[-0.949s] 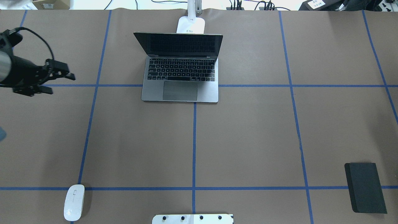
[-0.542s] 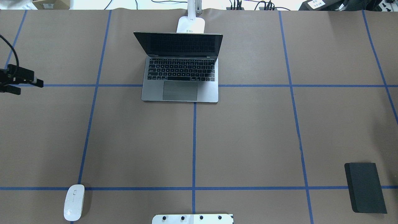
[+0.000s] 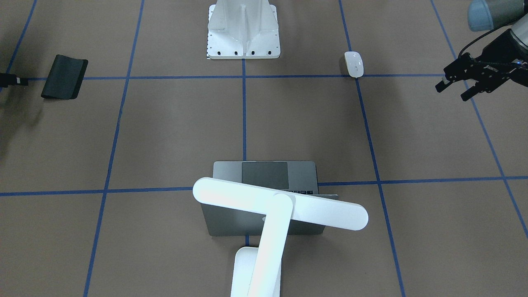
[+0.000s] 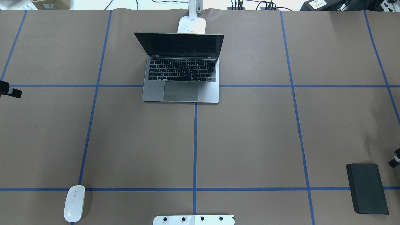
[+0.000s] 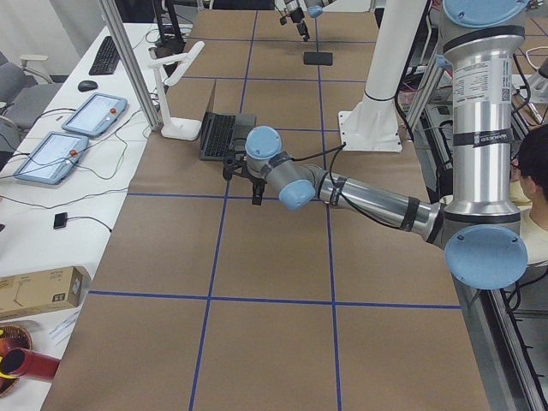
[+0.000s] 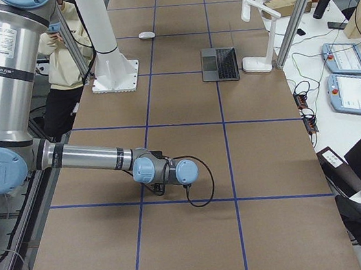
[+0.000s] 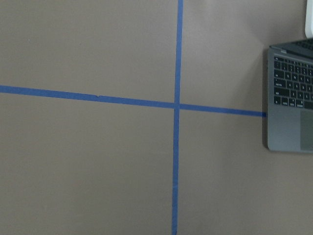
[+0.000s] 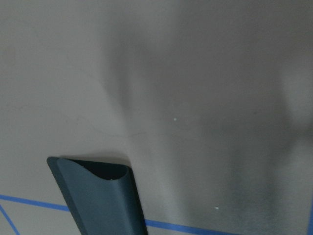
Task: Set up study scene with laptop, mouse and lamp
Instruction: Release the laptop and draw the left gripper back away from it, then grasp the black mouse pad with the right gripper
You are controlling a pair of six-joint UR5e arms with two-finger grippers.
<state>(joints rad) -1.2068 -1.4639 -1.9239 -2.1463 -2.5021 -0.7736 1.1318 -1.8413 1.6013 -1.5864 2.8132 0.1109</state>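
The lamp (image 4: 192, 25) is cut off by the overhead view's top edge, so that only its base and lower arm are shown. In the front-facing view much of the laptop (image 3: 264, 172) is hidden behind the lamp's bar head. Of the right gripper (image 3: 12, 79) only a dark tip is seen at the frame's edge, and how its jaws stand cannot be told from that view. The black mat (image 8: 98, 196) is cut off by the bottom edge of the right wrist view.

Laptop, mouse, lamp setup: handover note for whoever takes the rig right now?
Left gripper: open, empty.
Right gripper: open, empty, near the black folded mat.
Slim grey metal laptop is open mid-table. The white bar-head desk lamp stands behind it, head over its own base.
To do: small white oval mouse lies far off, near the robot's left; it probably belongs beside the laptop.
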